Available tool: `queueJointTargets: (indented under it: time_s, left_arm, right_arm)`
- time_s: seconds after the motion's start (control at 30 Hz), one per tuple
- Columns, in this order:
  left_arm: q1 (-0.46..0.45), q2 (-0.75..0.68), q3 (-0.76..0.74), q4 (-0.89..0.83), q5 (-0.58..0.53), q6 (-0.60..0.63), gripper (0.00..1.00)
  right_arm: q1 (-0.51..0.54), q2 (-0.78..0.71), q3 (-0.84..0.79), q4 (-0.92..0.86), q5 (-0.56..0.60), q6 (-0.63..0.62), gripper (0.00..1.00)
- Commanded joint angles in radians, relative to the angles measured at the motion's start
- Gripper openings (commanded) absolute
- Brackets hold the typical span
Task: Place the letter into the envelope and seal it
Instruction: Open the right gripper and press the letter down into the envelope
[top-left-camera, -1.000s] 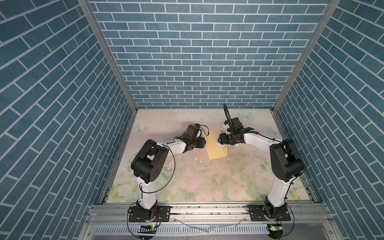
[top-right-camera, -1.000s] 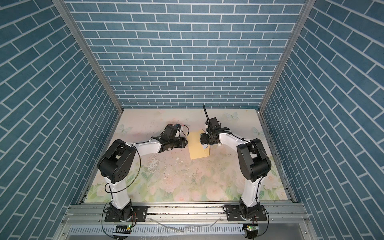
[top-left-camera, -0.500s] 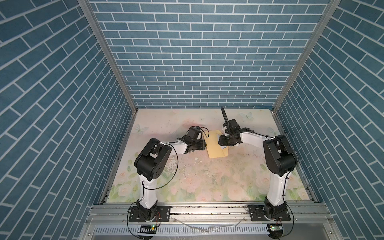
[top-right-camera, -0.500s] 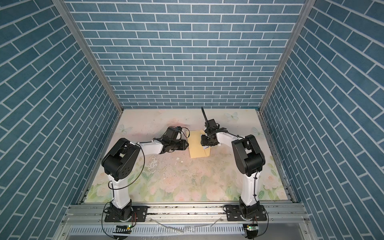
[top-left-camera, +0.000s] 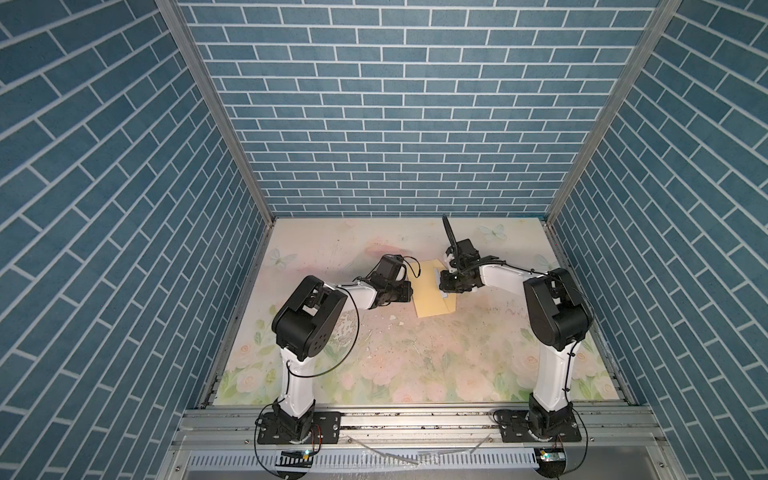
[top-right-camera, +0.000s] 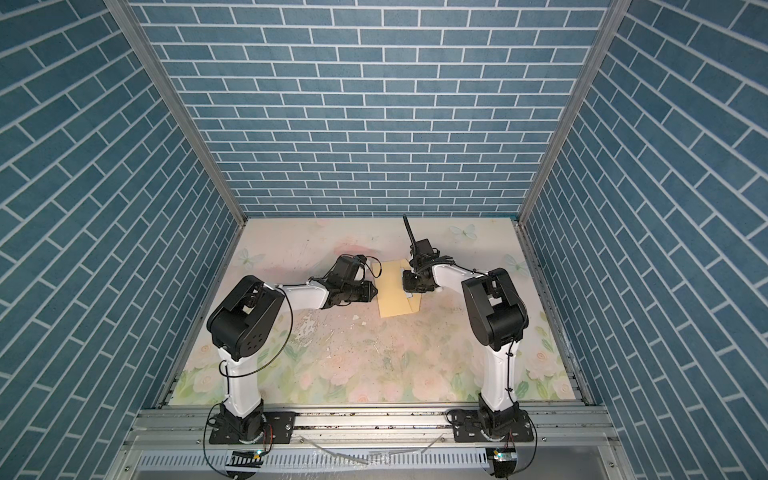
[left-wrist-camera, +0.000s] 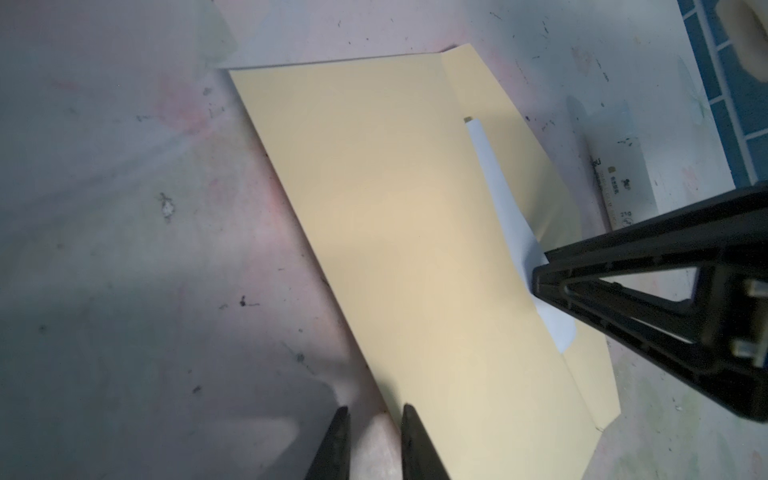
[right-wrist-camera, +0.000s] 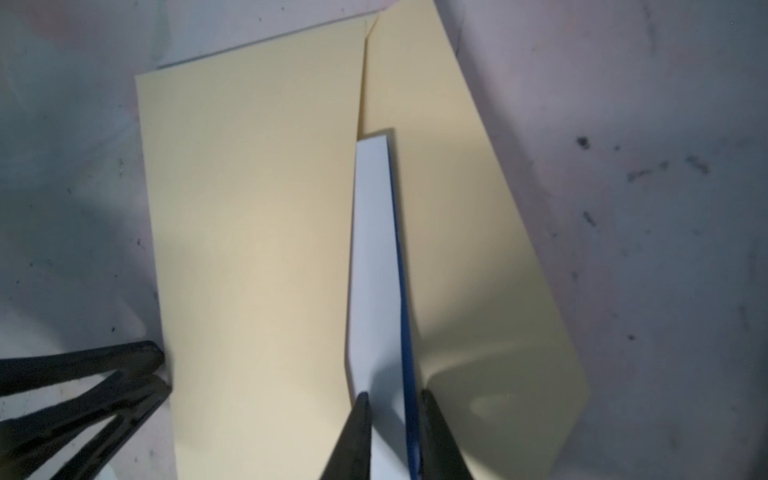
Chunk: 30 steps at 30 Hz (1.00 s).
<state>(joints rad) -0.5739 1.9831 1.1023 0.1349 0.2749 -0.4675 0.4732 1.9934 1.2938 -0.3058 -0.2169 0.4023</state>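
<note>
We see the right gripper (right-wrist-camera: 395, 394) straddling the letter (right-wrist-camera: 374, 270) at the envelope (right-wrist-camera: 257, 249) mouth. The left gripper (left-wrist-camera: 375, 409) is narrow at the envelope's edge, and the glue stick (left-wrist-camera: 619, 178) beside it reads "21g".

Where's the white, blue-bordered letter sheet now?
Mostly covered by the yellow paper envelope, centre-back in both top views; a white, blue-edged strip of the letter sticks out at the open flap, flanked by the right gripper.

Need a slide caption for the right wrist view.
Right gripper straddles the letter sticking out of the envelope; left gripper at the envelope's opposite edge.
</note>
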Motion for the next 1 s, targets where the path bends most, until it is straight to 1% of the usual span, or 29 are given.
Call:
queueJointTargets:
  time_s: [0.0, 0.13, 0.33, 0.43, 0.57, 0.7, 0.8, 0.97]
  left_arm:
    - [-0.006, 0.042, 0.021, -0.007, 0.01, 0.0, 0.21]
    - [-0.007, 0.057, 0.03, -0.009, 0.014, 0.0, 0.19]
    - [-0.009, 0.077, 0.048, -0.015, 0.019, 0.0, 0.18]
    - [-0.009, 0.077, 0.05, -0.022, 0.018, 0.005, 0.18]
    - [-0.009, 0.052, 0.041, -0.026, 0.002, 0.017, 0.19]
    - [-0.008, 0.024, 0.04, -0.035, -0.009, 0.028, 0.21]
    - [-0.006, 0.018, 0.047, -0.037, -0.013, 0.03, 0.22]
    - [0.0, 0.042, 0.074, -0.041, -0.01, 0.029, 0.25]
  right_arm:
    - [0.004, 0.034, 0.03, 0.003, -0.043, 0.042, 0.2]
    - [0.005, 0.041, 0.03, 0.019, -0.066, 0.055, 0.18]
    - [0.004, 0.042, 0.033, 0.035, -0.096, 0.058, 0.17]
    - [0.004, 0.021, 0.031, 0.033, -0.079, 0.049, 0.18]
    - [0.004, -0.049, 0.019, 0.023, -0.024, 0.036, 0.27]
    - [0.004, -0.106, 0.009, 0.026, 0.023, 0.04, 0.33]
    - [0.004, -0.107, 0.018, 0.03, 0.042, 0.043, 0.36]
    - [0.004, -0.051, 0.065, 0.026, 0.034, 0.055, 0.41]
